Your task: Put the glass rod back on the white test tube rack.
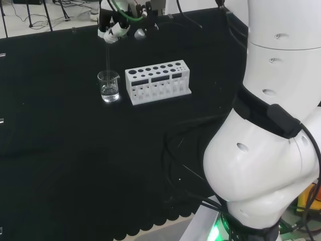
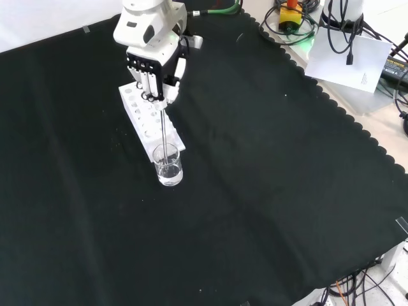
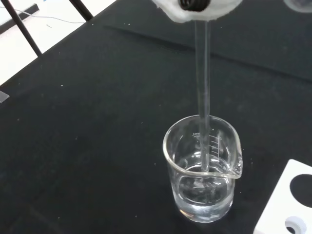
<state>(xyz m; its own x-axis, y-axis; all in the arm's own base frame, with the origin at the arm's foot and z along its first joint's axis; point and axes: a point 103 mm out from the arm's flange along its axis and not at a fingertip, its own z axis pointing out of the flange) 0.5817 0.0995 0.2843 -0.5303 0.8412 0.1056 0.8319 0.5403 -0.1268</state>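
Beaker (image 3: 204, 168) with liquid, upright glass rod (image 3: 202, 97) inside, pinched by hand (image 2: 155, 70) above

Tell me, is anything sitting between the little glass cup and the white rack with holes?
No. In the head view only bare black cloth shows between the beaker and the white rack. The rod stands in the beaker.
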